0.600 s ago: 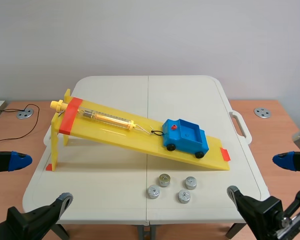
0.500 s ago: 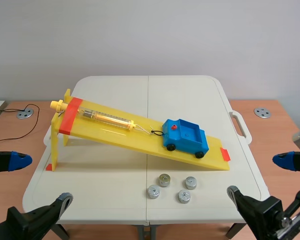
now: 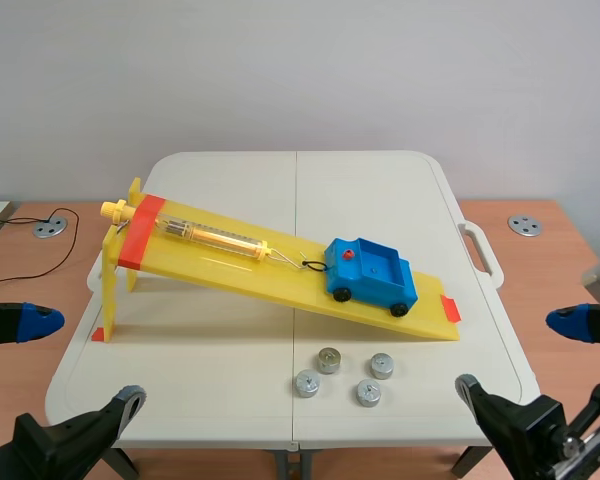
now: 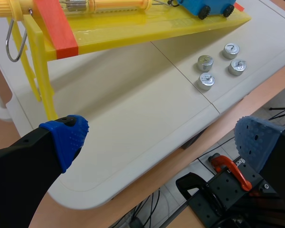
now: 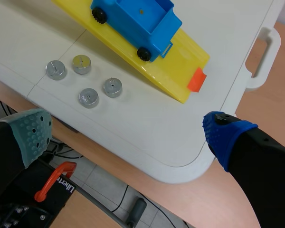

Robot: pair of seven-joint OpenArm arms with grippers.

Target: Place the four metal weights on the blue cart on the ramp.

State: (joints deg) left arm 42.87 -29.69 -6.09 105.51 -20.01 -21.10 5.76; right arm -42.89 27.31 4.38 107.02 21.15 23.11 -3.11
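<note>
White folding table [image 3: 380,200]: carries all task items. Yellow ramp [image 3: 220,268]: stands on the table on yellow legs at its high end and slopes down to a low end that rests on the tabletop; an orange-red band crosses the high end and an orange-red tab marks the low end. Left gripper [image 4: 161,140]: low, at the table's edge on the robot's side of the ramp's high end, fingers wide apart, holding nothing. Right gripper [image 5: 128,128]: low, off the table's corner on the robot's side of the ramp's low end, fingers likewise wide apart, holding nothing. Spring scale [image 3: 215,236]: a clear yellow tube lying on the ramp's upper half, long axis along the slope, anchored at the high end. Blue cart [image 3: 373,272]: sits on its 4 black wheels on the ramp's lower part, just above the low-end tab; its long axis runs along the slope, the closed end with a red dot faces up-slope toward the spring scale, the open tray end faces down-slope; a dark loop links it to the scale's hook. 4 metal weights [image 3: 328,360] [image 3: 382,366] [image 3: 307,383] [image 3: 369,393]: short cylinders standing upright on the tabletop in a loose cluster, apart from one another, on the robot's side of the ramp's lower half, just below the cart.
</note>
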